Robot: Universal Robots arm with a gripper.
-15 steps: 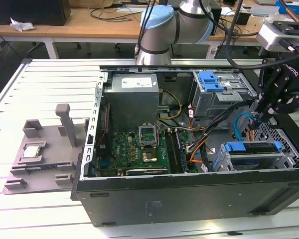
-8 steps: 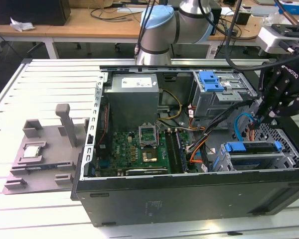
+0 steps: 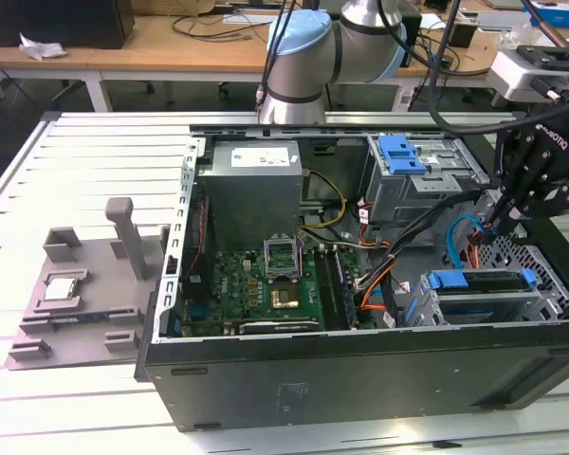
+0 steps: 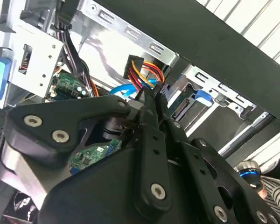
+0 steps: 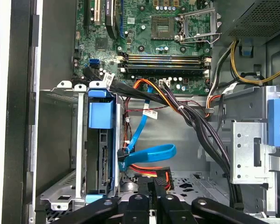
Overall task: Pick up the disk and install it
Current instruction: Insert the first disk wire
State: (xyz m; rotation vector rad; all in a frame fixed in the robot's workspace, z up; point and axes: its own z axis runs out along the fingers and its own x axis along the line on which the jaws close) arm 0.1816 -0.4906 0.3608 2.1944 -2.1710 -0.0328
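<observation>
Blue-bracketed disk [image 5: 101, 154] sits on edge in the lower drive bay [image 5: 60, 140] of the open computer case [image 3: 360, 365], bracket tab uppermost in the first wrist view. In the exterior view the disk [image 3: 484, 289] lies in the same bay at that view's lower right, just inside the case wall.

Gripper [image 3: 501, 223] is inside the case, above the perforated floor, just beside the disk's bay. Nothing of the disk is in its grasp.

- Claw state: in the first wrist view the 2 fingers [image 5: 144, 198] stand close together with only a thin gap between them. The second wrist view shows the gripper [image 4: 147, 95] pinched to a narrow tip.
- Tips are at the bundle of red, orange and yellow wires [image 4: 147, 72] and its dark connector. Cannot tell whether the connector is pinched or only touched.
- 1 flat blue cable [image 5: 149, 154] loops by the disk's bay, beside the tips.

Second grey cage with a blue latch [image 3: 403, 152] sits further back in the case, apart from the gripper. Motherboard [image 3: 266, 284] is exposed, socket open. Grey fixture tray [image 3: 76, 303] lies on the table at the exterior view's left, with 1 small square chip [image 3: 62, 287] in it.
</observation>
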